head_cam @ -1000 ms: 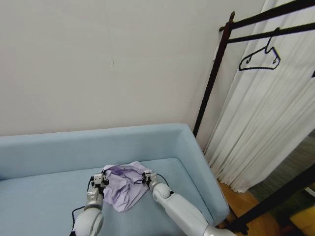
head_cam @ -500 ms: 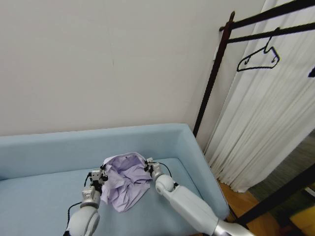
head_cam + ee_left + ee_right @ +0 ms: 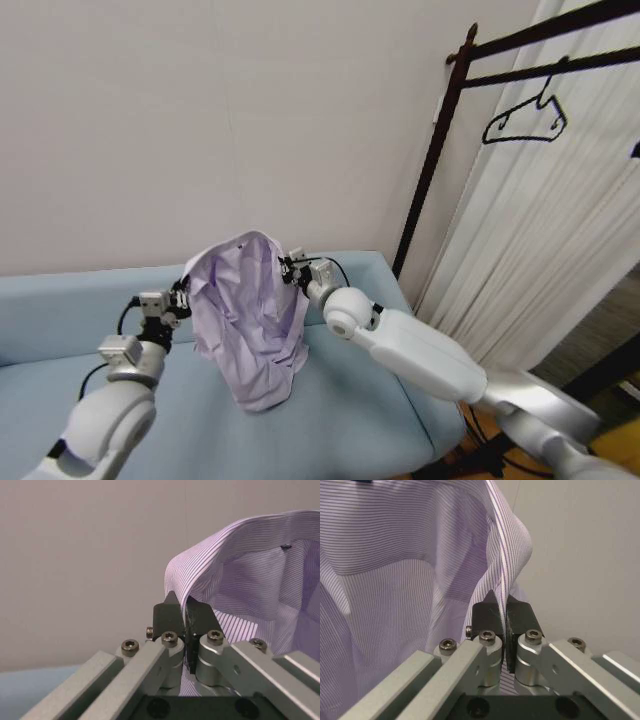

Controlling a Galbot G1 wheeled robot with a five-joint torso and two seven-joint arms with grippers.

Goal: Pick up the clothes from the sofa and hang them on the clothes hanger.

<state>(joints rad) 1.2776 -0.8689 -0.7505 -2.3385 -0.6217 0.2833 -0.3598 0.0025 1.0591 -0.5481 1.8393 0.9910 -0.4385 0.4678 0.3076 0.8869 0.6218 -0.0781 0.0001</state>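
The left gripper (image 3: 182, 297) and right gripper (image 3: 288, 269) each have jaws clenched on the shirt (image 3: 250, 320) near its collar. It hangs spread between them over the sofa (image 3: 60, 300), well apart from the hanger (image 3: 525, 118).

One sofa (image 3: 60, 300); one purple shirt (image 3: 250, 320) hangs above the sofa; two grippers, left gripper (image 3: 183, 295) and right gripper (image 3: 287, 268); one rack (image 3: 430, 160) beside the sofa; one hanger (image 3: 525, 120).

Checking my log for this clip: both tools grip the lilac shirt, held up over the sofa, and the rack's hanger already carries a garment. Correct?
No: the head view shows the hanger bare. Otherwise right: left tool and right tool are shut on the shirt over the sofa.
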